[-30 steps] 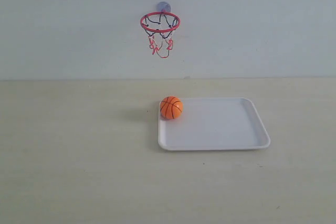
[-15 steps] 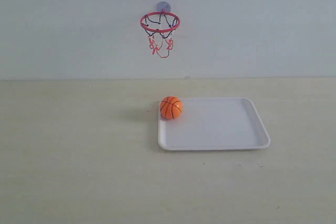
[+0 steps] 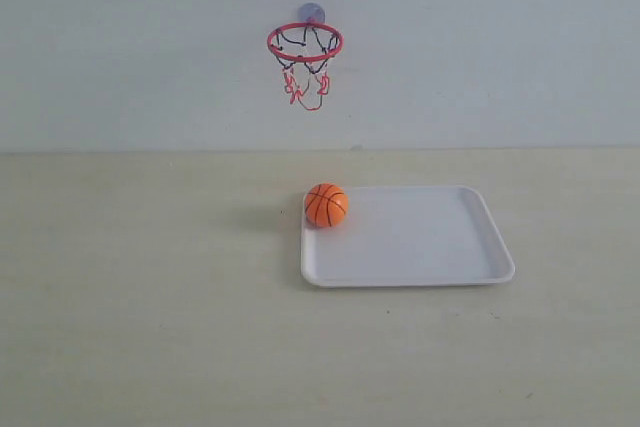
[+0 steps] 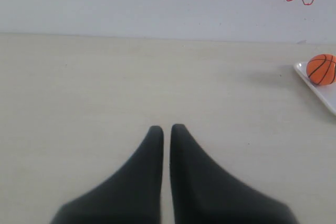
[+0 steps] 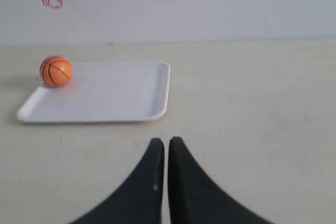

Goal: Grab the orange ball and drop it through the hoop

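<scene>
We find no change vs. earlier pics in ext. view: orange ball at same back-left corner of tray, no roll; hoop net hangs same, no sway. Wrist views have no earlier pics, so we can't compare.

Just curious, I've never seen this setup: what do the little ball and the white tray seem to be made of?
The orange ball looks like smooth plastic or rubber: faint sheen, printed black seams. The white tray looks like matte moulded plastic, perhaps foam: rounded corners, raised rim, no glare.
</scene>
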